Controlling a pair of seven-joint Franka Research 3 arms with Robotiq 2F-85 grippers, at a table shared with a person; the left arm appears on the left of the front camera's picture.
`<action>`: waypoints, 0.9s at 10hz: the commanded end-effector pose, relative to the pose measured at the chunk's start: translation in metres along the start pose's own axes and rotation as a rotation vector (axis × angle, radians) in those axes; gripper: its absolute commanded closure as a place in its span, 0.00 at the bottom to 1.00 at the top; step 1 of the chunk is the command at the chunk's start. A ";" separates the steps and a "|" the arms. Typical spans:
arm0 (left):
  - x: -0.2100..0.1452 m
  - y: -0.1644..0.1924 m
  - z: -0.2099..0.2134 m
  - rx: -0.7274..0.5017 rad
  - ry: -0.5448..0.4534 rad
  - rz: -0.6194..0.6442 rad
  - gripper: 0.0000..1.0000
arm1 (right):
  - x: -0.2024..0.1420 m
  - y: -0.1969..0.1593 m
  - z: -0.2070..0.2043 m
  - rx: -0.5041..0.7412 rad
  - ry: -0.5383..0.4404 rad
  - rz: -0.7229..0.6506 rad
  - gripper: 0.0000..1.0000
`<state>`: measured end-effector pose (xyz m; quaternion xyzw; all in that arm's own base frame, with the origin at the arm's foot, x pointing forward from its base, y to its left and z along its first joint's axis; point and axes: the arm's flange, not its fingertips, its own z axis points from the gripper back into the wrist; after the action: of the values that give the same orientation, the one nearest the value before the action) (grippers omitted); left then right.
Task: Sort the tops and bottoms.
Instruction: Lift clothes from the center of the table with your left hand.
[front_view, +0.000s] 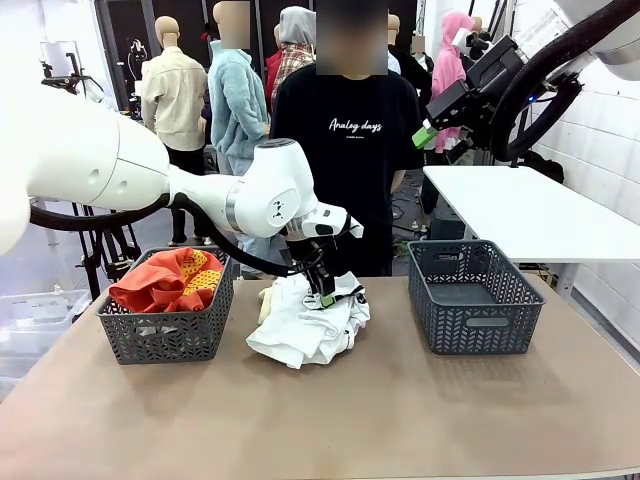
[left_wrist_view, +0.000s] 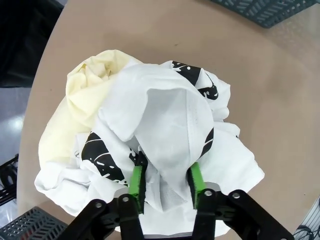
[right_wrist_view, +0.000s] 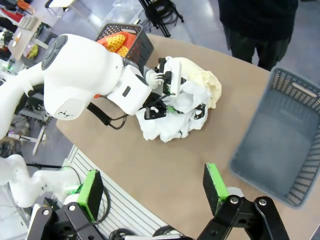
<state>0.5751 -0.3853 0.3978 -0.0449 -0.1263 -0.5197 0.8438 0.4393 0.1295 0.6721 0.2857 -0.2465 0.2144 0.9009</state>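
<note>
The left fingers (left_wrist_view: 136, 182) pinch a fold of the white shirt (left_wrist_view: 165, 115) on the worktop (left_wrist_view: 270, 75); the right fingers (right_wrist_view: 90, 193) hang spread.

Soft cloth white T-shirt (left_wrist_view: 170, 115), matt smooth table (front_view: 400, 420), grey plastic basket (front_view: 480, 325)
</note>
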 end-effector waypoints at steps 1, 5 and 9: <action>0.001 0.003 0.001 -0.027 -0.007 0.030 1.00 | 0.000 0.000 0.001 -0.011 0.007 -0.009 0.00; -0.004 0.006 0.014 -0.019 -0.044 0.115 1.00 | 0.000 0.000 0.001 -0.011 0.007 -0.009 0.00; -0.023 0.002 0.142 -0.004 -0.115 0.172 1.00 | 0.000 0.000 0.001 -0.011 0.007 -0.009 0.00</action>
<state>0.5649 -0.3549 0.5027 -0.0833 -0.1655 -0.4522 0.8725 0.4394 0.1293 0.6722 0.2857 -0.2467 0.2142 0.9009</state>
